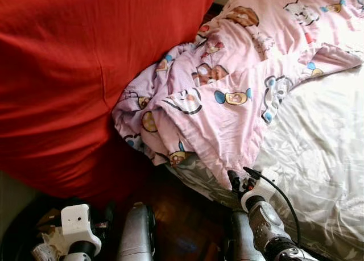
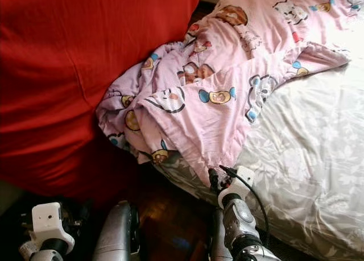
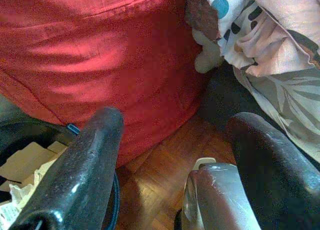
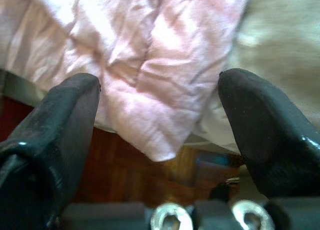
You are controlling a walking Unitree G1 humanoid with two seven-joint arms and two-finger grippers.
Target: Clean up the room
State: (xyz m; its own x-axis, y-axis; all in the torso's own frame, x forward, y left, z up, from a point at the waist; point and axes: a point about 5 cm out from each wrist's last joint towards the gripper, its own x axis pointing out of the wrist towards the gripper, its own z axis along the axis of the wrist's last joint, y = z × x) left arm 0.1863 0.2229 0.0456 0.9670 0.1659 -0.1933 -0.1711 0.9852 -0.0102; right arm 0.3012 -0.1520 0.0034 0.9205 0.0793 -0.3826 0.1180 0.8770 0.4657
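1. My left gripper (image 3: 165,155) hangs low over the wooden floor (image 3: 160,160), fingers spread wide with nothing between them. A black bin (image 1: 17,238) holding cardboard and paper scraps sits just beside it.
2. My right gripper (image 4: 160,115) is raised at the near edge of the bed (image 1: 318,158), fingers wide apart and holding nothing.
3. The pink cartoon-print blanket (image 1: 222,96) lies crumpled on the bed. Its hanging corner (image 4: 150,135) droops over the mattress edge, directly ahead of my right gripper and framed between the two fingers (image 4: 55,135). Contact: none visible; the corner is near but apart from both pads.
4. The grey leaf-pattern sheet (image 2: 307,153) is exposed to the right of the blanket.
5. Farther left, a large red beanbag (image 1: 79,67) presses against the blanket's bunched edge.
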